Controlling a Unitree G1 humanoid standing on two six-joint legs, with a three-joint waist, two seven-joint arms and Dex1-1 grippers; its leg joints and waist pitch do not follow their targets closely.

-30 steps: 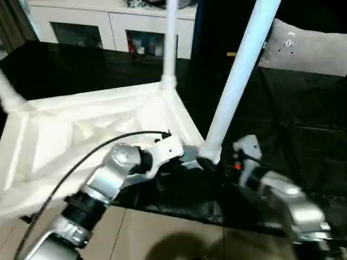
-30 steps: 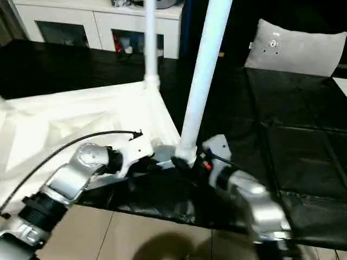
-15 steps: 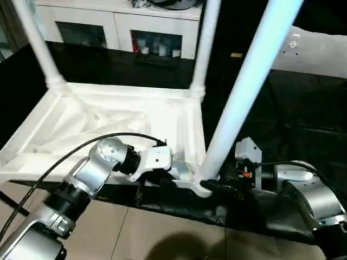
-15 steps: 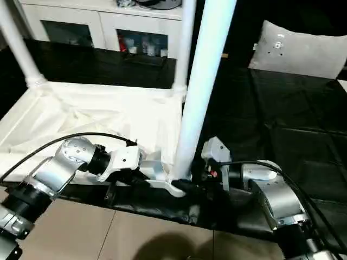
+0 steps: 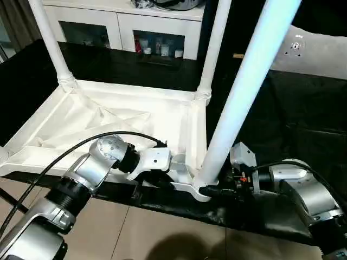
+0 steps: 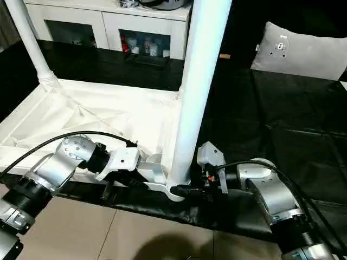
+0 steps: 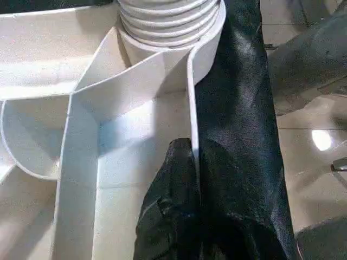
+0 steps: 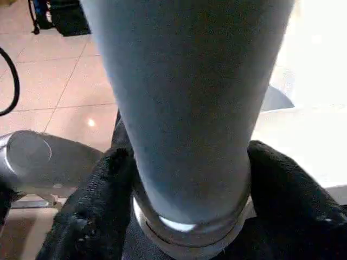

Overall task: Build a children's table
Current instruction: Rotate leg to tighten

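Observation:
The children's table top lies upside down on a black-covered surface, ribbed underside up. Three white legs stand in its corner sockets: one far left, one at the far right corner, and a near one rising from the near right corner. My left gripper is shut on the top's thin front rim, just beside that near corner. My right gripper reaches in from the right. Its black fingers press on both sides of the near leg's base.
A white cabinet with glass doors stands behind the table top. A grey-white pillow lies at the back right on the black cover. Tiled floor runs along the front edge. A black cable arcs over my left forearm.
The table top has shifted with its legs. My right gripper's fingers have drawn in against the near leg's base. The left grip on the rim is unchanged.

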